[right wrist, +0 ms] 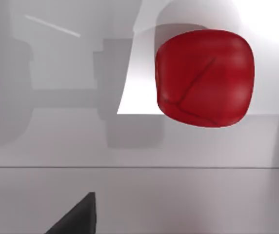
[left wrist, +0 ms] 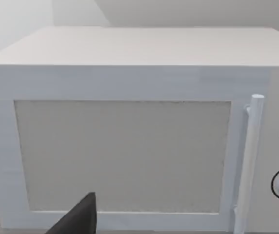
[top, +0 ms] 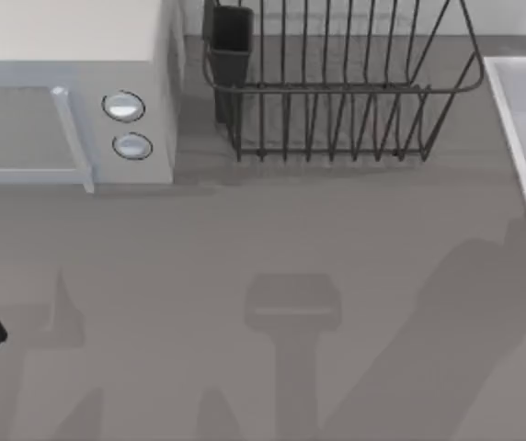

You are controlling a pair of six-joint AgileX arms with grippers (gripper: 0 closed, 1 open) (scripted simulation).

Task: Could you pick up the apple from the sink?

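apple (right wrist: 204, 78) lies in the sink (top: 520, 119) at the top view's 3 o'clock edge, ungrasped. right gripper (right wrist: 76, 217) above it, left (left wrist: 76, 217) facing the microwave (left wrist: 129, 97); claw states: cannot tell. risk: glossy round fruit rolling off an off-centre pinch.
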